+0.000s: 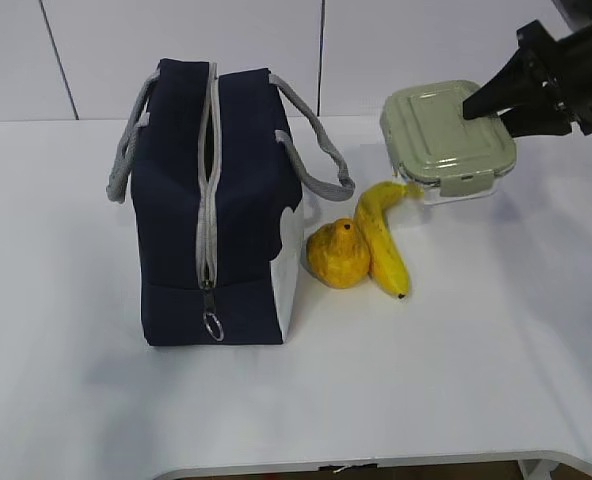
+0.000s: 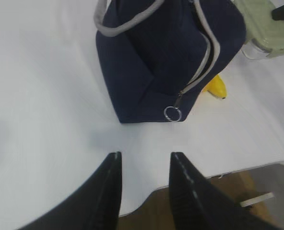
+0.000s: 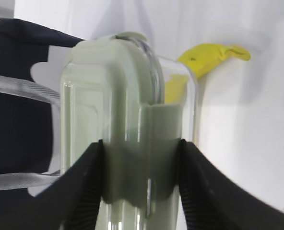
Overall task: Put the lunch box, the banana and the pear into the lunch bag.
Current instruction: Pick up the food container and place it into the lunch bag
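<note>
At the left, our left gripper point(image 2: 143, 165) hangs above bare table point(image 1: 66, 400) near the front edge, its fingers point(image 2: 109, 184) spread with nothing between them, well apart from the lunch bag point(image 1: 176, 230). The lunch bag stands upright with its zipper point(image 1: 208, 190) parted only to a narrow slit along the top and down the front, the ring pull point(image 1: 213, 326) low on the front face; we judge this the chief hazard, since so narrow a mouth may catch the lunch box and tip the soft bag over. Just right of the bag lie the pear point(image 1: 338, 255) and the banana point(image 1: 381, 235), touching one another, the banana's stem end clear below the box; a careless lift could drag the banana or set the pear rolling. At the right, our right gripper point(image 3: 141, 163) pinches the lunch box point(image 1: 446, 140) across one end, one finger on the green lid and one beneath the glass. Held by one end, the box may pivot or slip. It is raised off the table.
</note>
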Tool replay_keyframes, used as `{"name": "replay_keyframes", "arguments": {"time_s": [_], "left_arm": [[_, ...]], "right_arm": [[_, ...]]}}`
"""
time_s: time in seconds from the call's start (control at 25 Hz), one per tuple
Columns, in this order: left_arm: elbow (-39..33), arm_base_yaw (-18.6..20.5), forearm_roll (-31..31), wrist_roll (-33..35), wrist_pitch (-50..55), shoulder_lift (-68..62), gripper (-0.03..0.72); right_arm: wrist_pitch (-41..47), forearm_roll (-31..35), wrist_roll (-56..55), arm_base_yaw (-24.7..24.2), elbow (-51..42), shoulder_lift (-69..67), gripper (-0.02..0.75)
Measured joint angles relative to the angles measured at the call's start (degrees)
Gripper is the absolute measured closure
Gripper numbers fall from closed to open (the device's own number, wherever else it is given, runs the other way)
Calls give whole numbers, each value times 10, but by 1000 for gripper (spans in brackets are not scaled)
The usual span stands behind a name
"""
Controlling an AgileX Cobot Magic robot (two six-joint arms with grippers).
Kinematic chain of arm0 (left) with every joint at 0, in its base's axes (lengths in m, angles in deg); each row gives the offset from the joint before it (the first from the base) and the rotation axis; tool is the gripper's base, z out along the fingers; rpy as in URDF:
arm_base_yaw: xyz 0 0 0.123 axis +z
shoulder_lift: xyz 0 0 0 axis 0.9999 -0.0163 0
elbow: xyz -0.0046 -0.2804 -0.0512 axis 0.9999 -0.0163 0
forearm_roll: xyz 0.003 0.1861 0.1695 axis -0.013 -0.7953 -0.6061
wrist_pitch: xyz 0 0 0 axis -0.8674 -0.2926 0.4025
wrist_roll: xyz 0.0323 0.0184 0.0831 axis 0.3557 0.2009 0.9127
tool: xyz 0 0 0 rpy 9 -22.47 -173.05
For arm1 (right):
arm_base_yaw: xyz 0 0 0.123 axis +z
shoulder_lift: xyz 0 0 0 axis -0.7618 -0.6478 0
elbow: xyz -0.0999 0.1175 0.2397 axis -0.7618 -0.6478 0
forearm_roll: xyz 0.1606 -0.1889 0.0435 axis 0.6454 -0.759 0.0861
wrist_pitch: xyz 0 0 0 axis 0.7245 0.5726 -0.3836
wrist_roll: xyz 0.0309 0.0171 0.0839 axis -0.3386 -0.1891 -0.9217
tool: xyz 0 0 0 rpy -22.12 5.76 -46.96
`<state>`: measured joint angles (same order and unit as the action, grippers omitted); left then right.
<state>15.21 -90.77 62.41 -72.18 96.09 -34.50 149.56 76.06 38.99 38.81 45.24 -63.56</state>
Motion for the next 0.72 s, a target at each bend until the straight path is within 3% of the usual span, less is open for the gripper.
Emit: {"name": "replay_keyframes", "arguments": {"time_s": [0.4, 0.72], "left_arm": [[42, 0, 99, 74, -41, -150, 376], [105, 0, 211, 197, -59, -336, 367]], "right_arm": [[9, 56, -12, 0, -2, 37, 368], [7, 90, -14, 44, -2, 42, 368]]}}
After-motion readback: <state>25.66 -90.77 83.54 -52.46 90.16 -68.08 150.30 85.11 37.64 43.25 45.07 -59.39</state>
